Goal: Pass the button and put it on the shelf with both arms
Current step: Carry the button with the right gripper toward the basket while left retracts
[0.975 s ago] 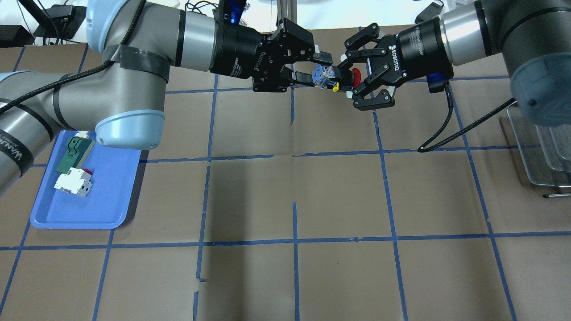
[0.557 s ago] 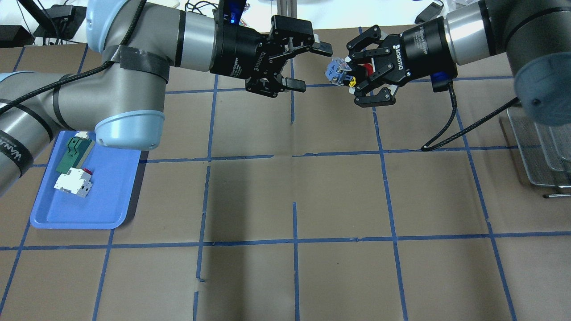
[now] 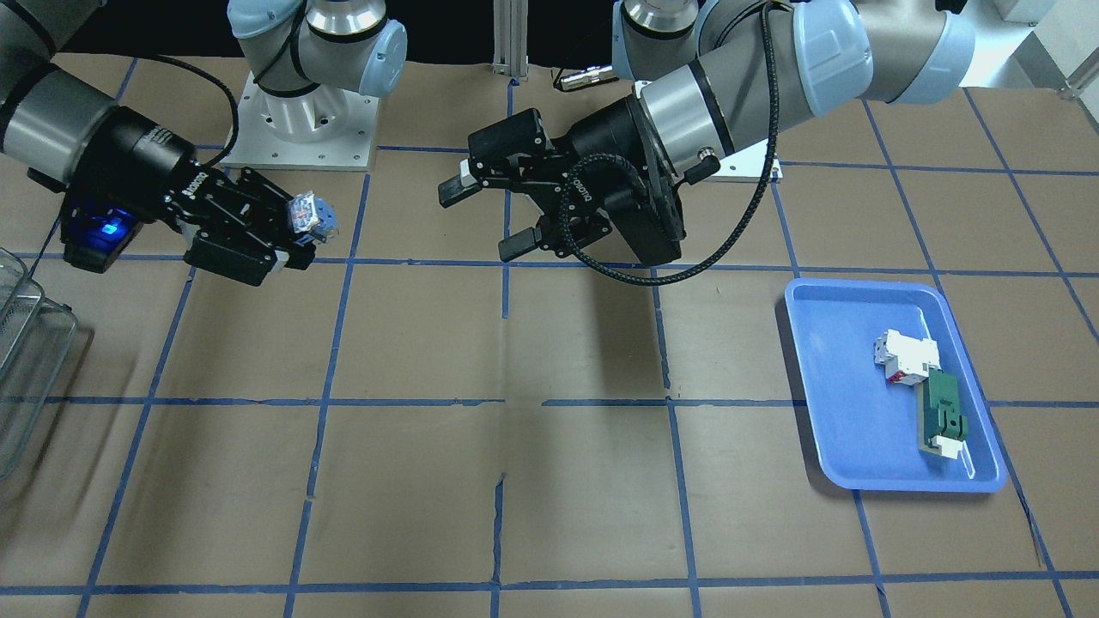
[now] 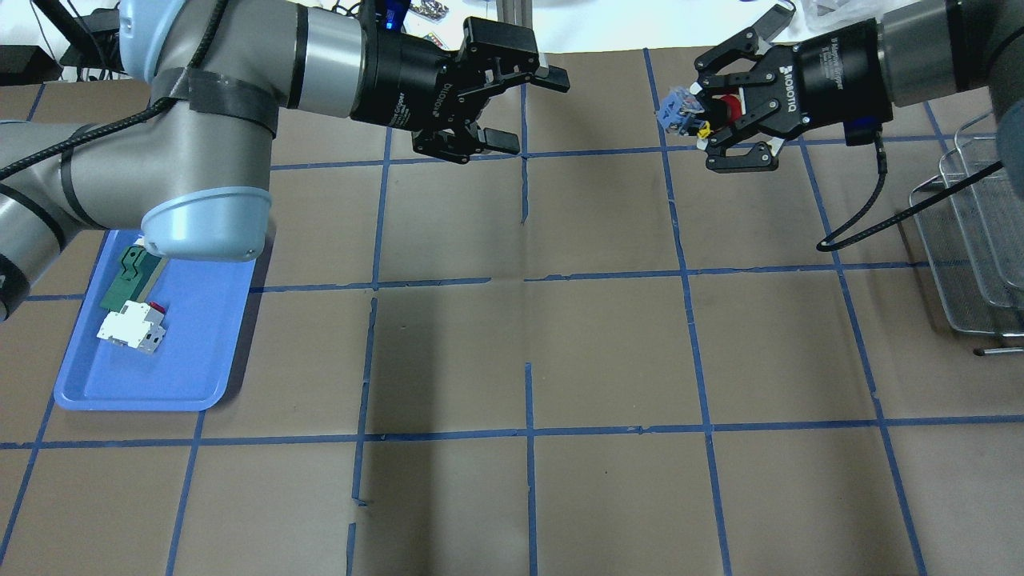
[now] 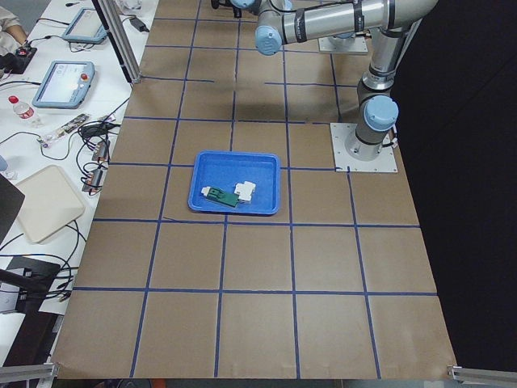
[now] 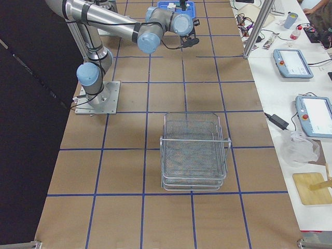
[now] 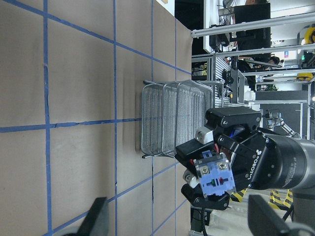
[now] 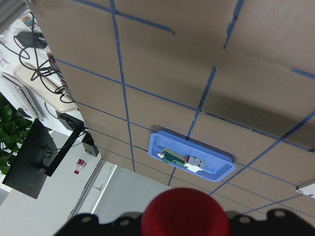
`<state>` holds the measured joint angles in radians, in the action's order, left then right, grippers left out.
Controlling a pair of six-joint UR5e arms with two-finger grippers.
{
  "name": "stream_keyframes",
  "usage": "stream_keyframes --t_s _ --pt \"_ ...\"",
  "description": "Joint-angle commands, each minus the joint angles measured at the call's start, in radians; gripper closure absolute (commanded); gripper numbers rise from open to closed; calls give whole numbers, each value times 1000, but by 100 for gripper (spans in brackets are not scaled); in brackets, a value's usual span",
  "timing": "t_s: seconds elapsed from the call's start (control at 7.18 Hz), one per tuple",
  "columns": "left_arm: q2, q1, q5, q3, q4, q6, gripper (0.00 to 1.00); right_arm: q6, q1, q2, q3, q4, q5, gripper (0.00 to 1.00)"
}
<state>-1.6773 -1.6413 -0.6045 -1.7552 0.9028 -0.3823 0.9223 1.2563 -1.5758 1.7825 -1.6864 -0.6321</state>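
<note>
The right gripper holds the button above the desk, jaws clenched on its red head, the blue-white block facing the left gripper. The left jaws are spread wide, well apart from it. The wire-mesh shelf stands at the desk's right end.

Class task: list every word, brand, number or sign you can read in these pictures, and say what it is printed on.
"ROBOTIQ": white, on the body of the right gripper.
"ROBOTIQ": on the body of the left gripper, sideways in the overhead view.
Smaller print beside that one: too blurred to read.
Marks on the back of the button: too small to read.
</note>
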Motion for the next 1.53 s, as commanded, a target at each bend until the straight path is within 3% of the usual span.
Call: stream_keyframes --t_s 0.0,0.28,0.7,0.84,1.39 --pt "7 26 -113 2 52 73 0 -290 -72 -1 0 8 -119 100" --pt "4 40 -298 66 169 135 0 -611 -124 0 -6 10 -294 100" --pt "15 37 -684 196 486 189 0 -1093 -263 4 -37 40 -544 100" --pt "15 35 -815 189 554 282 0 -1222 -288 8 -85 31 -658 100" --pt "56 37 -963 177 574 394 0 -1508 -298 247 -329 20 -906 100"
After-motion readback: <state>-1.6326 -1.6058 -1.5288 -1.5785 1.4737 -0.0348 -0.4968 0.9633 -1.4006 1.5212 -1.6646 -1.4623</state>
